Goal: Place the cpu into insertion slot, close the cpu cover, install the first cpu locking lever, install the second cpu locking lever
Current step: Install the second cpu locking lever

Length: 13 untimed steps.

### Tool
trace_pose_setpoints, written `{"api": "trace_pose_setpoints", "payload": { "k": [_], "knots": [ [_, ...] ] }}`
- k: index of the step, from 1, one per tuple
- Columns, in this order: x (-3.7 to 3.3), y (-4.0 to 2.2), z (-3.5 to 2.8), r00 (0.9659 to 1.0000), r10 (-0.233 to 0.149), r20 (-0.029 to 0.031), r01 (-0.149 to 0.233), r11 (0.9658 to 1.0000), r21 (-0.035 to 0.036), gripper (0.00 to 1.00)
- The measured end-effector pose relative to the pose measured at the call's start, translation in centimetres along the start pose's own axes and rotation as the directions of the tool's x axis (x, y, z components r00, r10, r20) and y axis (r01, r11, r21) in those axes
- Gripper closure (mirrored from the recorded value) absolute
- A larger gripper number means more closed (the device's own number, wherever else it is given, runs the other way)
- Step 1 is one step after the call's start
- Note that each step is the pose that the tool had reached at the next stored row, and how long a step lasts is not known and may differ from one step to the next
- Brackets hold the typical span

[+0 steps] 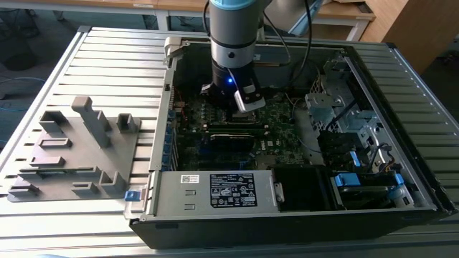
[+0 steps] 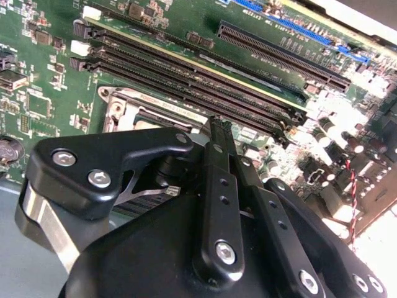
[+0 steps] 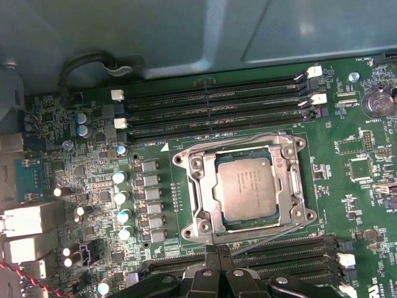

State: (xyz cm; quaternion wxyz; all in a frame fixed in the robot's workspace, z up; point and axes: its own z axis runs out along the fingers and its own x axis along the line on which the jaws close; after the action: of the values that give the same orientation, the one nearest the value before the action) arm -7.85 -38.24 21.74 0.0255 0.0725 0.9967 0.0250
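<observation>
Claw (image 3: 217, 273), shut and empty, beside cpu (image 3: 246, 186) under cpu cover (image 3: 205, 202); thin, stiff, breakable; best held by edges.

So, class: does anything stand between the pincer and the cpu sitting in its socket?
Nothing visible does. In the first wrist view the cpu lies in the insertion slot with the cpu cover framing it, and the pincer sits just beyond the socket's edge.
</observation>
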Motion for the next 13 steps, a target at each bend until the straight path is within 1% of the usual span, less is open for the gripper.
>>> {"api": "trace_pose_setpoints", "payload": {
  "k": [4, 7, 13],
  "knots": [
    [0.39, -0.07, 0.16, 1.0000, 0.000, -0.0002, 0.000, 1.0000, 0.0001, 0.89],
    [0.67, -0.12, 0.41, 1.0000, 0.000, -0.0001, 0.000, 1.0000, 0.0000, 0.89],
    [0.72, -0.13, 0.50, 1.0000, 0.000, -0.0001, 0.000, 1.0000, 0.0002, 0.89]
  ]
}}
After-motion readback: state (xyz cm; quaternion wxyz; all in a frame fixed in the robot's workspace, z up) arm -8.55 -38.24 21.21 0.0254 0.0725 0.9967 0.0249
